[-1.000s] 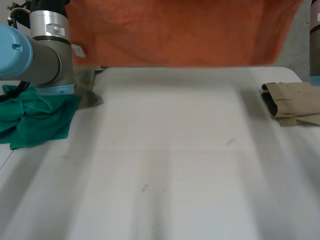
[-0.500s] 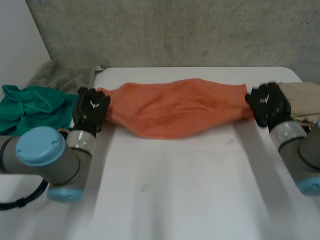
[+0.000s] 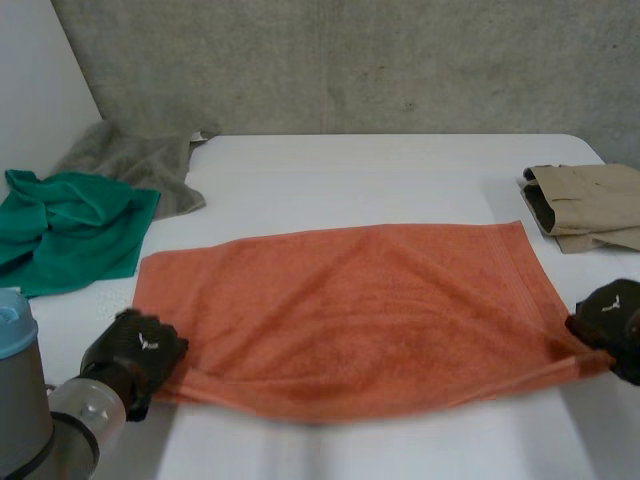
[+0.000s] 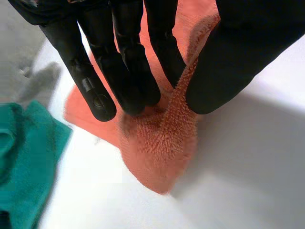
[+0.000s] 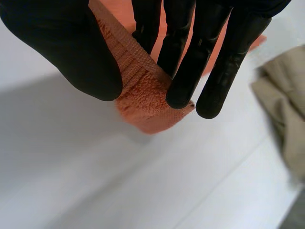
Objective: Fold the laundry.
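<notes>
An orange towel (image 3: 350, 315) lies spread flat across the middle of the white table (image 3: 350, 180). My left hand (image 3: 133, 358) pinches the towel's near left corner (image 4: 162, 152) between thumb and fingers (image 4: 124, 81). My right hand (image 3: 612, 328) pinches the near right corner (image 5: 150, 102) the same way, thumb (image 5: 71, 52) against straight fingers. Both held corners are lifted slightly off the table.
A crumpled green cloth (image 3: 65, 230) and a grey cloth (image 3: 135, 160) lie at the far left. A folded beige garment (image 3: 590, 205) sits at the far right, also beside my right hand (image 5: 286, 105). The strip of table just beyond the towel is bare.
Both hands have drawn the towel from the far side toward the near edge and lowered it; it now lies spread flat instead of hanging bunched between them.
</notes>
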`<state>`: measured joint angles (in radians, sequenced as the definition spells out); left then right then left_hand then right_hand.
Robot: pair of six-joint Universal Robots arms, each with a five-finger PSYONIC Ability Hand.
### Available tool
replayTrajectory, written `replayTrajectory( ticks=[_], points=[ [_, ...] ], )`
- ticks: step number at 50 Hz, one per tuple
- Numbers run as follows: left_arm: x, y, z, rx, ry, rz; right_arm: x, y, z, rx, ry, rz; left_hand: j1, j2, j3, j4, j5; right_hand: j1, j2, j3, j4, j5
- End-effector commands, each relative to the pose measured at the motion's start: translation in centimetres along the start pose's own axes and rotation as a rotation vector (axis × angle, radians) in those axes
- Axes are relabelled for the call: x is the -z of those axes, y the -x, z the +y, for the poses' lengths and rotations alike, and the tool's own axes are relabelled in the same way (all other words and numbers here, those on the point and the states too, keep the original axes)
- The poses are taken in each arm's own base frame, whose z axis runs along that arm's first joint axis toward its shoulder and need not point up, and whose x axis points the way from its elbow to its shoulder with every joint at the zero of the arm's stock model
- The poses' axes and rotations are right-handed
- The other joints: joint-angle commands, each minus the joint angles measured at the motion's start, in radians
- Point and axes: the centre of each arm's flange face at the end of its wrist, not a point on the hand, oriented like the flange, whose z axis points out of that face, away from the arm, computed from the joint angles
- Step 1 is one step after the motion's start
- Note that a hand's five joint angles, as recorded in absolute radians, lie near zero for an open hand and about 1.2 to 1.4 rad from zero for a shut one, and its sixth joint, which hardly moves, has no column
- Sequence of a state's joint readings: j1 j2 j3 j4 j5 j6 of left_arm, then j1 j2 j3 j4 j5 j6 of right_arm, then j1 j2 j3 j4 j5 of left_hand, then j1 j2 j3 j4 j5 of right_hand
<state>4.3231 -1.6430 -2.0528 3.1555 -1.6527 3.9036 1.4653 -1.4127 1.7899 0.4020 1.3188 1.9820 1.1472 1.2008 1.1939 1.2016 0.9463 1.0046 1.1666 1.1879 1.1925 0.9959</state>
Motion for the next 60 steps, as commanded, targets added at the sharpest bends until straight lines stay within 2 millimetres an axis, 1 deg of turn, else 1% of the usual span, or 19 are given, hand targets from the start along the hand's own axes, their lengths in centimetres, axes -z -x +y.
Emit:
replayTrajectory(
  ticks=[1, 5, 6, 12, 18, 19, 27, 34, 37, 39, 41, 42, 43, 47, 49, 51, 56, 57, 60],
  points=[
    [-4.6, 2.1, -2.4, 0.019, -0.191, -0.196, -3.9, -1.4, -1.2, -0.016, -0.122, 0.166, 0.249, 0.195, 0.202, 0.195, 0.275, 0.392, 0.230, 0.208, 0.204, 0.226],
    [-6.9, 3.4, -3.7, 0.027, -0.282, -0.293, -5.6, -1.9, -3.2, -0.002, -0.234, 0.267, 0.249, 0.195, 0.202, 0.195, 0.275, 0.392, 0.230, 0.208, 0.204, 0.226],
    [-8.0, 3.6, -4.0, 0.029, -0.304, -0.319, -5.9, -2.3, -3.5, -0.002, -0.255, 0.294, 0.249, 0.195, 0.202, 0.195, 0.275, 0.392, 0.230, 0.208, 0.204, 0.226],
    [-11.7, 3.7, -4.5, 0.033, -0.354, -0.368, -9.7, -4.1, -5.5, 0.036, -0.391, 0.462, 0.249, 0.195, 0.202, 0.195, 0.275, 0.392, 0.230, 0.208, 0.204, 0.226],
    [-15.4, 3.5, -4.7, 0.017, -0.390, -0.412, -13.5, -4.1, -7.1, 0.071, -0.460, 0.505, 0.249, 0.195, 0.202, 0.195, 0.275, 0.392, 0.230, 0.208, 0.204, 0.226],
    [-15.8, 3.5, -4.8, 0.009, -0.394, -0.419, -14.5, -4.3, -7.2, 0.075, -0.462, 0.510, 0.249, 0.195, 0.202, 0.195, 0.275, 0.392, 0.230, 0.208, 0.204, 0.226],
    [-18.7, 3.7, -5.3, -0.094, -0.411, -0.489, -18.9, -4.8, -7.9, 0.085, -0.482, 0.556, 0.249, 0.195, 0.202, 0.195, 0.275, 0.392, 0.230, 0.208, 0.204, 0.226],
    [-20.6, 4.0, -5.9, -0.122, -0.428, -0.525, -20.8, -5.7, -8.1, 0.074, -0.473, 0.629, 0.249, 0.195, 0.202, 0.195, 0.275, 0.392, 0.230, 0.208, 0.204, 0.226],
    [-21.1, 3.9, -5.9, -0.124, -0.431, -0.525, -21.0, -5.6, -8.2, 0.076, -0.478, 0.631, 0.249, 0.195, 0.202, 0.195, 0.275, 0.392, 0.230, 0.208, 0.204, 0.226],
    [-21.2, 3.9, -5.8, -0.125, -0.431, -0.523, -21.3, -5.6, -8.2, 0.077, -0.481, 0.633, 0.150, 0.097, 0.104, 0.096, 0.177, 0.392, 0.230, 0.208, 0.204, 0.226],
    [-21.3, 3.6, -5.7, -0.126, -0.430, -0.516, -21.4, -5.5, -8.2, 0.077, -0.482, 0.634, -0.429, -0.483, -0.476, -0.483, -0.403, 0.305, 0.144, 0.122, 0.118, 0.140],
    [-21.3, 3.4, -5.7, -0.127, -0.429, -0.513, -21.6, -5.3, -8.1, 0.074, -0.476, 0.633, -0.734, -0.787, -0.781, -0.788, -0.708, -0.660, -0.822, -0.844, -0.848, -0.826],
    [-21.3, 3.3, -5.8, -0.127, -0.431, -0.511, -21.7, -5.0, -8.2, 0.076, -0.478, 0.626, -0.973, -1.026, -1.019, -1.027, -0.946, -0.830, -0.992, -1.013, -1.018, -0.996],
    [-20.8, 3.2, -6.1, -0.120, -0.439, -0.506, -21.2, -4.6, -8.9, 0.071, -0.492, 0.621, -0.973, -1.026, -1.019, -1.027, -0.946, -0.830, -0.992, -1.013, -1.018, -0.996],
    [-20.5, 2.5, -6.2, -0.122, -0.442, -0.490, -20.5, -5.0, -9.3, 0.068, -0.499, 0.629, -0.973, -1.026, -1.019, -1.027, -0.946, -0.830, -0.992, -1.013, -1.018, -0.996],
    [-20.1, 2.3, -6.4, -0.123, -0.446, -0.485, -18.8, -5.9, -9.9, 0.055, -0.513, 0.645, -0.973, -1.026, -1.019, -1.027, -0.946, -0.830, -0.992, -1.013, -1.018, -0.996],
    [-16.7, 4.7, -8.0, -0.103, -0.483, -0.530, -15.1, -6.9, -10.4, -0.052, -0.562, 0.629, -0.973, -1.026, -1.019, -1.027, -0.946, -0.830, -0.992, -1.013, -1.018, -0.996],
    [-16.2, 5.0, -8.1, -0.098, -0.486, -0.534, -13.6, -7.1, -10.7, -0.088, -0.576, 0.619, -0.973, -1.026, -1.019, -1.027, -0.946, -0.830, -0.992, -1.013, -1.018, -0.996],
    [-14.3, 6.4, -8.2, -0.055, -0.502, -0.544, -11.0, -7.3, -11.0, -0.143, -0.583, 0.585, -0.973, -1.026, -1.019, -1.027, -0.946, -0.830, -0.992, -1.013, -1.018, -0.996]
  ],
)
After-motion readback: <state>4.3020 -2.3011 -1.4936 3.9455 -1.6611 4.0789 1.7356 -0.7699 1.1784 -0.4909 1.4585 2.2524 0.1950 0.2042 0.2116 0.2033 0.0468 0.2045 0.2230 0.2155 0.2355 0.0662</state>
